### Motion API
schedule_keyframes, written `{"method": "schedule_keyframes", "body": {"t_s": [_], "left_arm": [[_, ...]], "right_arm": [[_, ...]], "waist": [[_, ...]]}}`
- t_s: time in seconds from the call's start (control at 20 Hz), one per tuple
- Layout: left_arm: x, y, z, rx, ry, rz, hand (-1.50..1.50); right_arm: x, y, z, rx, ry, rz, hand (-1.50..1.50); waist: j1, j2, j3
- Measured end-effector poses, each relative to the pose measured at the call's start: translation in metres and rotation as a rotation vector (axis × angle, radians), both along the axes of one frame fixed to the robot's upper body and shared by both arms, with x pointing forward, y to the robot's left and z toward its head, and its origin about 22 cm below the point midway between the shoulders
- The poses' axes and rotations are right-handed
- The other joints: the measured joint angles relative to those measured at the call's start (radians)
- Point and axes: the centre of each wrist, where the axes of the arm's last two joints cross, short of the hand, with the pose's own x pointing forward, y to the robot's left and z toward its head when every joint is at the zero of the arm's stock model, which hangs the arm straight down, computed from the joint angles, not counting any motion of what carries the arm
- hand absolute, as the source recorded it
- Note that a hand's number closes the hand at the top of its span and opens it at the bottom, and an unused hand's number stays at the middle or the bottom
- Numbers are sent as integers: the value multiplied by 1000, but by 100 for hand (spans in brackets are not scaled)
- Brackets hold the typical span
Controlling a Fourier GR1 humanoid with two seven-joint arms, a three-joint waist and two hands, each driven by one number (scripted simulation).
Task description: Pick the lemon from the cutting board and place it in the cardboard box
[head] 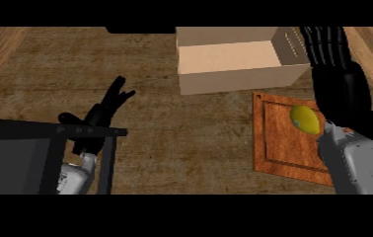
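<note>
You are working on a dark, grainy wooden counter (182, 132) that fills nearly the whole view. A strip of paler wood (11, 41) shows at the far left corner, and another at the far right, just past your right fingertips. Nothing more of the room can be seen.

On the counter there is one box (241, 78), one board (284, 152), one lemon (306, 120) and one dark frame (44, 132). Two hands are in view.

Your right hand (339, 90) is at the right edge. Its fingers (320, 41) are straight and side by side, stretched away from you along the box's right wall, and they clasp nothing. The box, open at the top, sits just left of those fingers. The lemon is well back from the fingertips, on your side, just left of the heel of the hand. It rests on the far right part of the board, and you cannot tell whether the hand touches it. The board starts just short of the box's near wall and runs towards you, partly under the grey right forearm (346, 157).

Your left hand (102, 113) rests at the left with its fingers (116, 90) spread and pointing up and away, holding nothing. The frame lies just nearer to you than those fingers and crosses in front of the left forearm (73, 177). The box is well to their right.
</note>
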Motion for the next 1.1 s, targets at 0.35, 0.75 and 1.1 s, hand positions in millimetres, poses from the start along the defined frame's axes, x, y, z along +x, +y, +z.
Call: {"method": "schedule_keyframes", "body": {"t_s": [0.35, 0.75, 1.1], "left_arm": [[3, 32, -52, 856, 249, 100, 0], [-2, 42, -58, 585, 232, 18, 0], [1, 45, -62, 377, 207, -63, 0]], "right_arm": [[-10, -35, -47, 23, 245, -195, -150], [-50, -118, -85, -664, 412, -483, -150], [-69, -141, -68, -1040, 370, -597, -150]], "waist": [[-33, -5, 17], [-50, -3, 19], [-38, -6, 16]]}}
